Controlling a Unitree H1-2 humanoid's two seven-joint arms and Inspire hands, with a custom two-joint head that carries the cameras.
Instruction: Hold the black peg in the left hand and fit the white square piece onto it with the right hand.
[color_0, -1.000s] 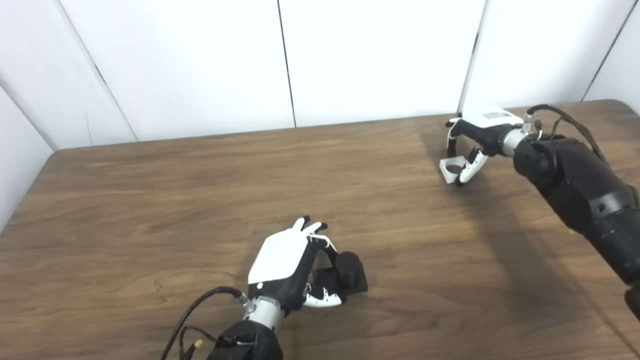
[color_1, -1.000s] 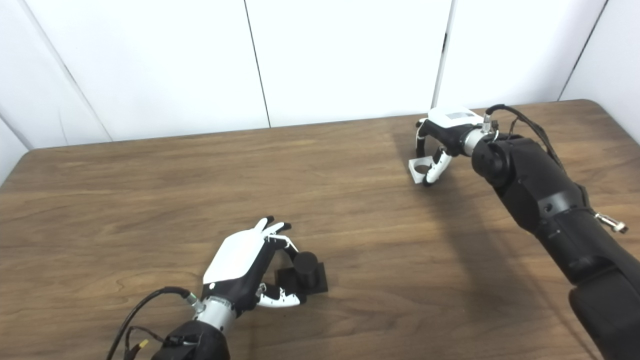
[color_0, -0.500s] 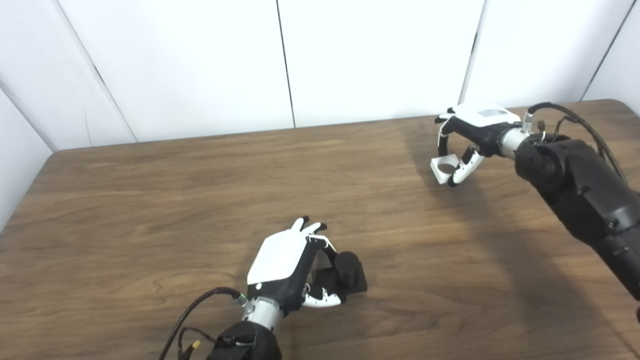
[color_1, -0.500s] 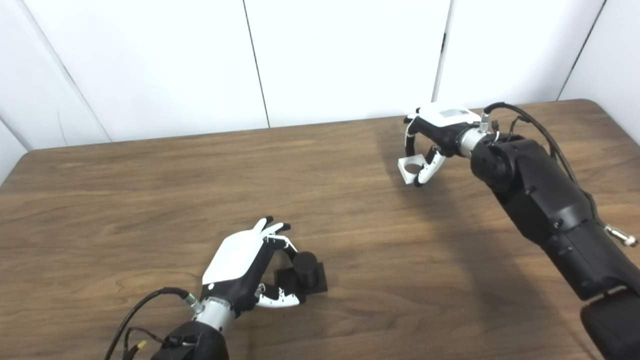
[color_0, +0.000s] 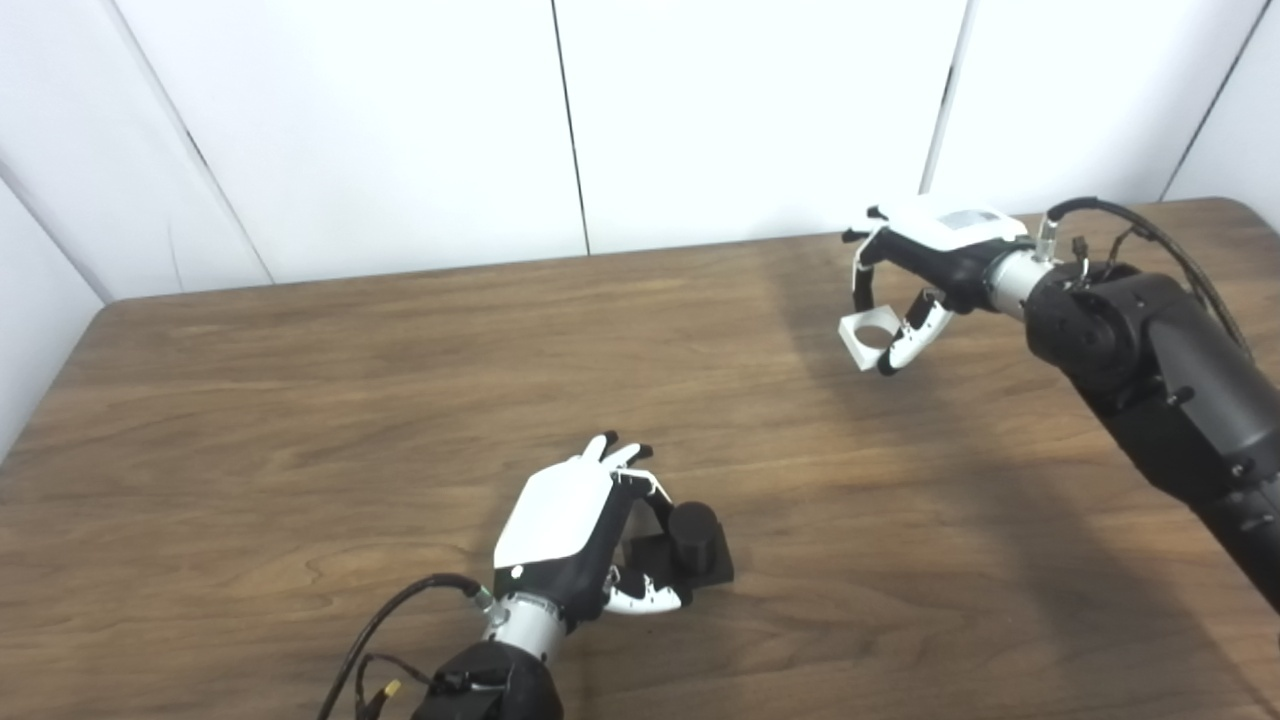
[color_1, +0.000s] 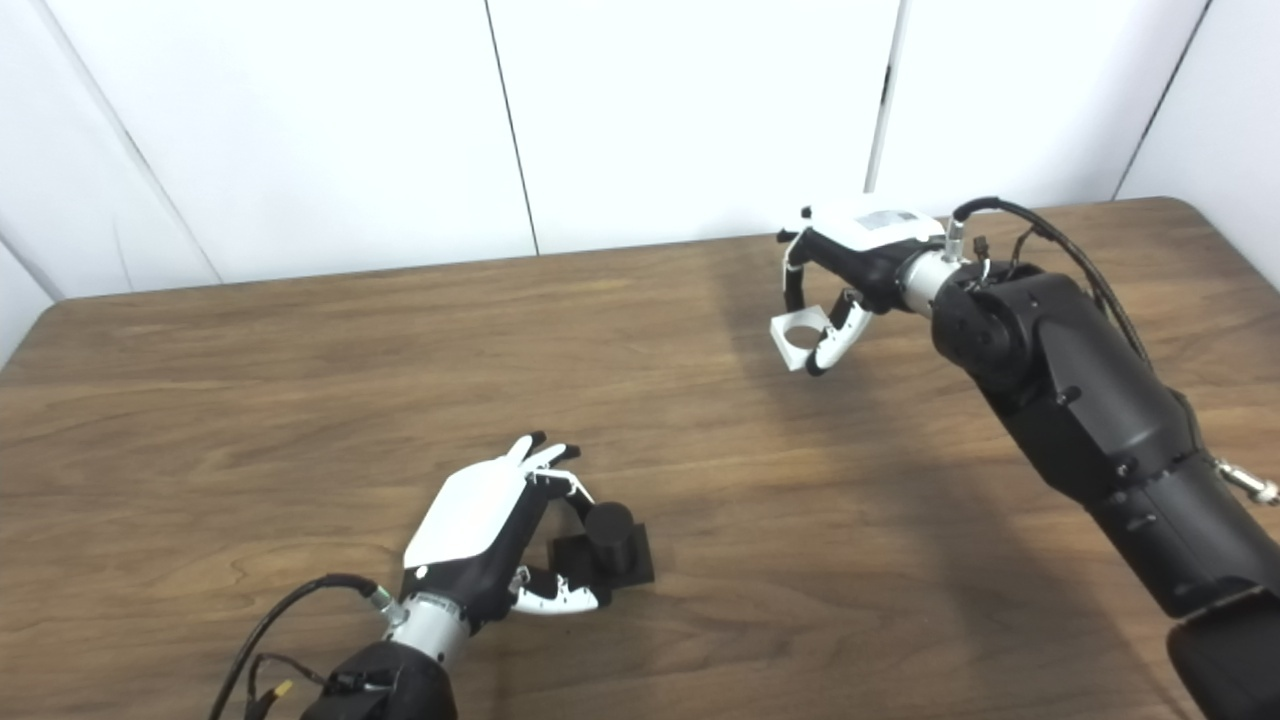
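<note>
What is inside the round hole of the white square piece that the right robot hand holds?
The hole of the white square piece is empty; the brown table shows through. The right robot hand covers its right edge. The black peg stands apart, at the left robot hand.

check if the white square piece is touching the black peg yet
Apart. In the left eye view the white square piece is held in the right robot hand far across the bare table from the black peg.
</note>
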